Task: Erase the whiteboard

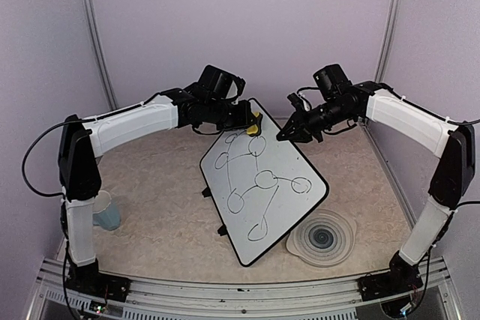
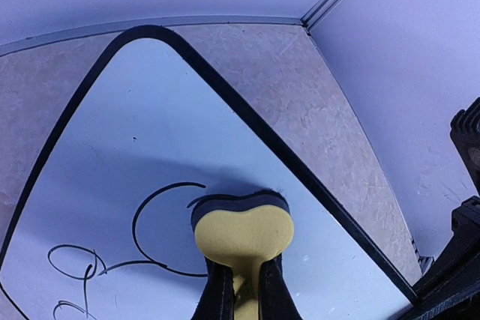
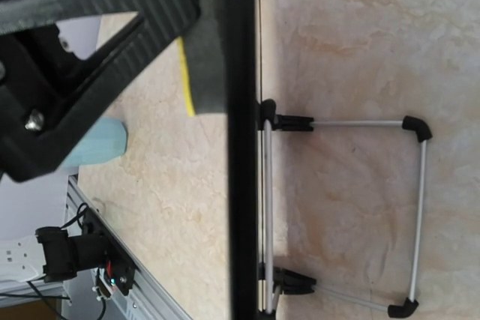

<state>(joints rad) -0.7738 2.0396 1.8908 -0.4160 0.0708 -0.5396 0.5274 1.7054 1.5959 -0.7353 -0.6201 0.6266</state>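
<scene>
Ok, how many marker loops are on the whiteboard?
7 loops: two at the far end, three mid-board, two at the near end; the yellow eraser may hide more.

The whiteboard (image 1: 262, 185) stands mid-desk (image 1: 150, 185) with a wire stand (image 3: 416, 215) at its back. A plate (image 1: 300, 242) lies on the desk just off its near right corner, and a cup (image 1: 107, 211) sits well away to the left beside the left arm. At the board's far corner the left claw (image 1: 251, 119) holds an eraser (image 1: 255, 128) against the board's face, and the right claw (image 1: 285, 134) sits at the far right edge, just right of the eraser.
</scene>
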